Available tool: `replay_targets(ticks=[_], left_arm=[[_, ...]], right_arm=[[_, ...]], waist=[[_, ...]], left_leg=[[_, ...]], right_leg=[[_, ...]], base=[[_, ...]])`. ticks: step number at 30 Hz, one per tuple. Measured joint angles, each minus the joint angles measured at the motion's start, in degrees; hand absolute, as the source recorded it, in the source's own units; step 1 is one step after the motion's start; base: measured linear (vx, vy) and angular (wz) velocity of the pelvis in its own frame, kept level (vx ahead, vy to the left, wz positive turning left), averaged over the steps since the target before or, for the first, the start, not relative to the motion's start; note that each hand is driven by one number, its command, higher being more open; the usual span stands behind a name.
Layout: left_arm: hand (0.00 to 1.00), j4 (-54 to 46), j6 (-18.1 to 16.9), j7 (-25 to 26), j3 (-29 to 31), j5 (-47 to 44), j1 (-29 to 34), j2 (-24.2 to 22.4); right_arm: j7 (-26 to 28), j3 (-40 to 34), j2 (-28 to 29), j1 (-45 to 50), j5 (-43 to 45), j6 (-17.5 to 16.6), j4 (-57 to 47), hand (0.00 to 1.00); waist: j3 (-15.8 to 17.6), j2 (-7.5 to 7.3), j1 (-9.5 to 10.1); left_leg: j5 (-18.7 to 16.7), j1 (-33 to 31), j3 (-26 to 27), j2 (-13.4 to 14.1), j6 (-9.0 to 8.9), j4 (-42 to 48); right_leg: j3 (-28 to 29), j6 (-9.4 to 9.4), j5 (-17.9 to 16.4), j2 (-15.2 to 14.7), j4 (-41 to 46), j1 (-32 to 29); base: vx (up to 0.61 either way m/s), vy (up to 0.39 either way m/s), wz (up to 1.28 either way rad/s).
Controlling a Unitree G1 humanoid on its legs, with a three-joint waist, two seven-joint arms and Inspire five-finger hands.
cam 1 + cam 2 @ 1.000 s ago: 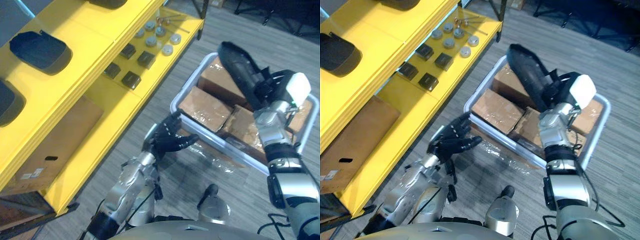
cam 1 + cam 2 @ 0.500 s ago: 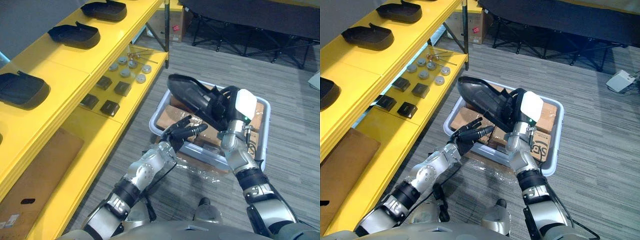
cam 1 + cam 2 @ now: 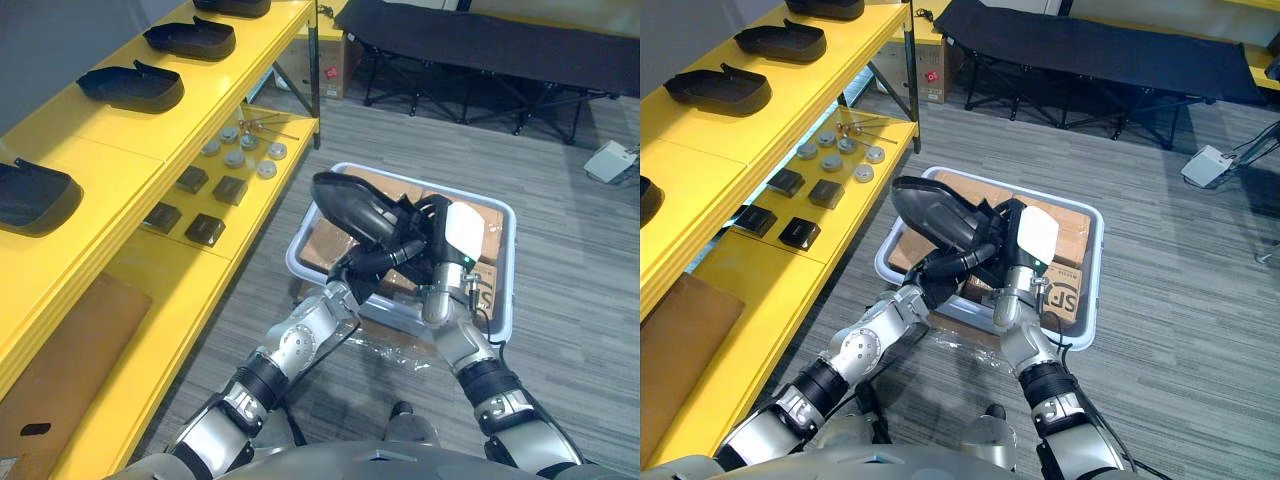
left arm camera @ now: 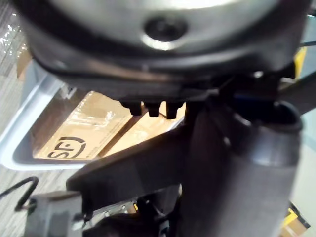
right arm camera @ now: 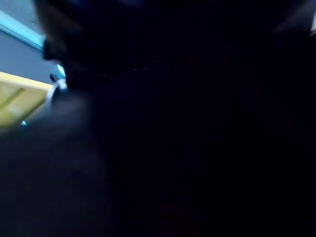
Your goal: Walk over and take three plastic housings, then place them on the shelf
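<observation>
Plastic housing [image 3: 355, 203], black and one in number, hangs over the grey bin [image 3: 505, 290] in the left eye view. The right hand [image 3: 437, 240] clamps its rear end, fingers curled round it beneath the white thumb cover [image 3: 464, 228]. The left hand [image 3: 372, 264] reaches up under it, fingers stretched out flat against its underside and gripping nothing. Four more housings [image 3: 130, 87] lie in a row on the top level of the yellow shelf [image 3: 90, 240], the nearest cut off by the picture's edge. Four dark square blocks [image 3: 229, 189] sit on the lower level.

The right eye view adds six round grey discs [image 3: 827, 160] just beyond the blocks, one cardboard sheet [image 3: 680, 330] lying flat nearer on that level, and one black folding cot [image 3: 1090, 50] behind the bin. Cardboard boxes [image 3: 1060, 225] lie in the bin, too covered to count.

In the left wrist view, the bin's rim and two boxes lie past the hand's dark bulk.

The right wrist view is too dark to read the hand; a strip of the yellow shelf shows past it.

Half a second ago the left hand's fingers were spread just short of the housing; now they touch it. The right hand's grip is unchanged. The whole picture has shifted, so the camera has moved.
</observation>
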Motion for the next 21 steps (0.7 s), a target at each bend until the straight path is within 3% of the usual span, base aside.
replay_targets(ticks=[5, 8, 9, 14, 17, 19, 21], left_arm=[[1.0, 0.01, -3.39, 4.12, -1.27, 0.48, 0.06, -0.53], [1.0, 0.27, -7.56, 8.38, -1.73, 1.14, 0.59, -1.51], [0.0, 0.27, -8.69, 9.26, -1.78, 1.15, 0.78, -1.84], [0.0, 1.07, -20.59, 17.36, -1.1, 1.11, 3.7, -5.18], [0.0, 2.45, -29.48, 22.14, 6.3, 1.28, 3.72, -5.41], [0.0, 2.44, -33.09, 23.92, 8.95, 2.93, 3.76, -5.31], [0.0, 2.42, -34.12, 25.39, 9.06, 4.49, 3.84, -5.47]], right_arm=[[-1.67, 1.51, 0.97, 1.04, 0.11, -1.74, 0.0, 0.0], [-2.71, 1.34, 1.62, 1.21, 0.33, -1.74, -0.03, 0.0], [-2.84, 1.29, 1.86, 1.26, 0.43, -1.74, -0.04, 0.0], [-5.31, 1.09, 4.73, 4.56, 1.55, -2.5, -1.47, 0.0], [-6.15, 2.99, 5.51, 10.98, 1.83, -3.67, -4.48, 0.0], [-6.2, 4.26, 5.96, 13.1, 2.26, -4.16, -4.65, 0.0], [-6.19, 5.38, 6.97, 13.22, 2.96, -4.18, -5.12, 0.0]], waist=[[-0.9, -0.38, 0.08], [-0.98, -0.5, 0.12], [-0.98, -0.51, 0.13], [-1.49, -1.25, -0.04], [-2.35, -2.32, -0.19], [-2.66, -2.76, 0.01], [-2.71, -2.85, 0.03]], left_leg=[[-0.35, 0.05, -0.23, 0.01, -0.36, -0.01], [-0.37, -0.03, -0.12, 0.03, -0.33, -0.01], [-0.37, -0.04, 0.01, 0.04, -0.33, -0.01], [-0.36, -0.04, 0.13, 0.07, -0.47, -0.03], [-0.31, 0.01, 0.25, 0.12, -0.49, -0.03], [-0.23, 0.02, 0.31, 0.06, -0.37, -0.03], [-0.25, 0.02, 0.39, 0.03, -0.39, -0.03]], right_leg=[[-0.15, 0.0, 0.45, 0.18, -0.73, 0.48], [-0.14, -0.11, 0.8, 0.3, -1.5, 0.55], [-0.11, -0.1, 0.9, 0.32, -1.66, 0.54], [-0.07, -0.16, 0.9, 0.37, -1.79, 0.5], [0.05, -0.23, 0.85, 0.44, -1.8, 0.48], [0.17, -0.25, 0.84, 0.4, -1.84, 0.49], [0.38, -0.22, 0.87, 0.41, -2.01, 0.5]], base=[[0.0, 0.002, 0.01], [-0.01, 0.012, -0.03], [-0.01, 0.017, -0.05], [0.01, 0.005, -0.01], [0.04, 0.009, -0.02], [0.02, 0.007, 0.0], [0.0, 0.01, -0.02]])
